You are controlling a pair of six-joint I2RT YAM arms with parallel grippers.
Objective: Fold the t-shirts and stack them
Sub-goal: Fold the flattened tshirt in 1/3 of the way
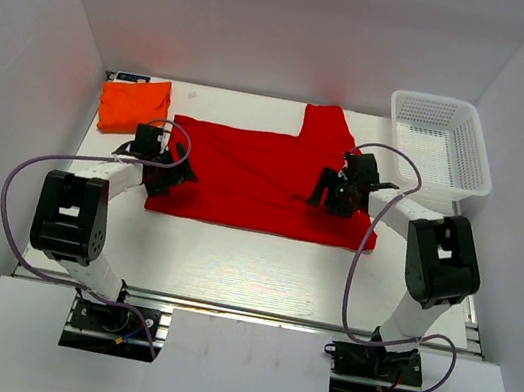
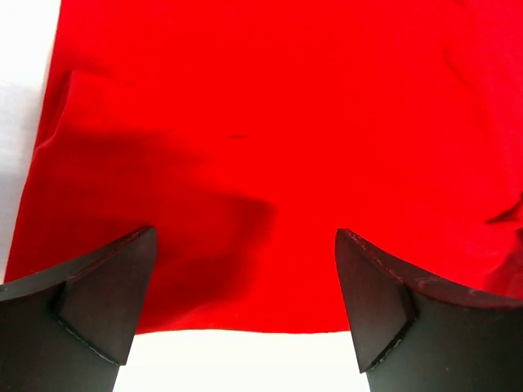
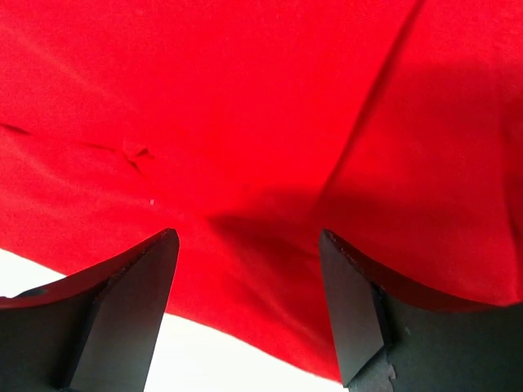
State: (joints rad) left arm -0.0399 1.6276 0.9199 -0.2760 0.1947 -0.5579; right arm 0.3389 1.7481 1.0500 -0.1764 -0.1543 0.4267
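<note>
The bright red t-shirt (image 1: 255, 180) lies spread flat across the middle of the table, one sleeve pointing to the back. It fills the left wrist view (image 2: 261, 147) and the right wrist view (image 3: 261, 122). The orange t-shirt (image 1: 134, 104) lies folded at the back left corner. My left gripper (image 1: 178, 163) is open and empty over the red shirt's left edge; in the left wrist view (image 2: 245, 269) the edge runs between its fingers. My right gripper (image 1: 329, 190) is open and empty over the shirt's right part, also in its wrist view (image 3: 249, 273).
A white plastic mesh basket (image 1: 441, 144) stands at the back right, apart from the red shirt. White walls close the table at the back and both sides. Purple cables loop beside each arm.
</note>
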